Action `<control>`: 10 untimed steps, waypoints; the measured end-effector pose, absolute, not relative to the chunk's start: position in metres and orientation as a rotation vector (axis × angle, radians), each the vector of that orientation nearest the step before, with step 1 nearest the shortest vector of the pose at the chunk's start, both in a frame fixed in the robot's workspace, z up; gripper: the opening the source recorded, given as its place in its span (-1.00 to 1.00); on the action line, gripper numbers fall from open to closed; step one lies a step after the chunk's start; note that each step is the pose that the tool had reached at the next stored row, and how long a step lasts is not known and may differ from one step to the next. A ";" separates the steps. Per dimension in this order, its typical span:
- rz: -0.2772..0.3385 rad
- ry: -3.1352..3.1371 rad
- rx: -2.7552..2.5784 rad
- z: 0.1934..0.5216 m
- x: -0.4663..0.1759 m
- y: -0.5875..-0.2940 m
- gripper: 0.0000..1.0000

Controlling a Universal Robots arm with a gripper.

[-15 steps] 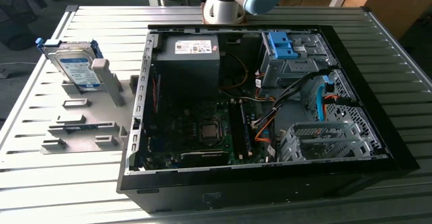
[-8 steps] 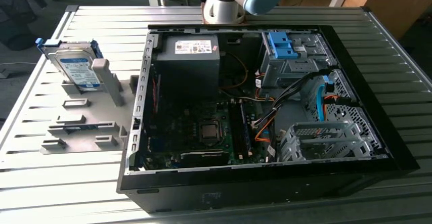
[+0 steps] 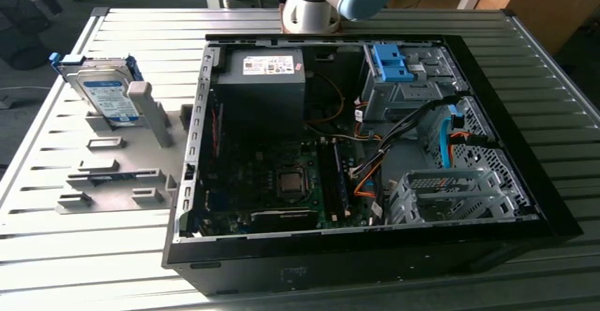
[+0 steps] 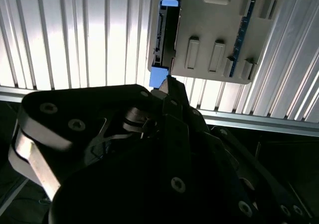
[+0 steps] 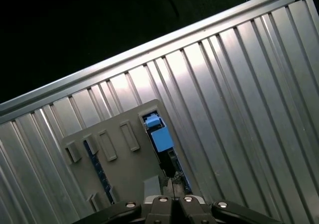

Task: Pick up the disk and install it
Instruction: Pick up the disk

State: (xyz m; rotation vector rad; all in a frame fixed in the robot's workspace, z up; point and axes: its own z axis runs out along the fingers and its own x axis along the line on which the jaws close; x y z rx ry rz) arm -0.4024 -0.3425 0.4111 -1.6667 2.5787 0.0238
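Hanging above the disk (image 5: 160, 138), a flat silver hard drive in a blue plastic frame, the tool (image 5: 168, 181) is not holding it; clenched or released, I cannot tell. The disk is standing on edge in a grey slotted holder (image 3: 122, 184), at ten o'clock from the open black computer case (image 3: 525, 184). The pick-up is only beginning, I think, and it is calling for alignment with the disk's thin edge.

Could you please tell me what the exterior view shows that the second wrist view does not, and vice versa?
Exterior view: the open computer case, its motherboard, a blue bracket and the arm's base. Second wrist view: the gripper with its dark linkage up close. Both: the disk standing on edge in the grey holder on the slatted table.
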 end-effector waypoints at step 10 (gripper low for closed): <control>0.024 2.575 -1.673 0.411 -0.402 -0.342 -0.79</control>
